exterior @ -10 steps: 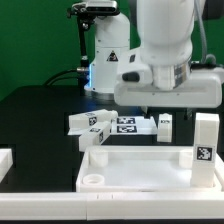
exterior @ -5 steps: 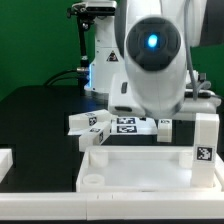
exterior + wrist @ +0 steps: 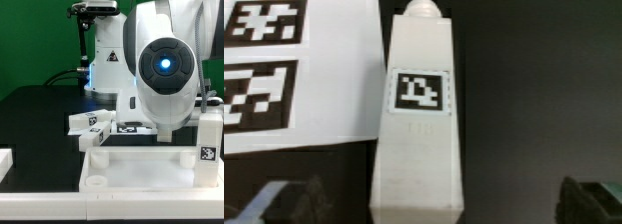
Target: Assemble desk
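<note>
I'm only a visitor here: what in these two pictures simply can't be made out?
- Exterior view: the arm hides the gripper and the middle of the table, so loose legs cannot be counted.
- Exterior view: a white piece is cut off by the view's left edge; unidentifiable.
- Wrist view: the fingertips are dark blurs at the edge.
- Wrist view: the marker board runs off the frame.
</note>
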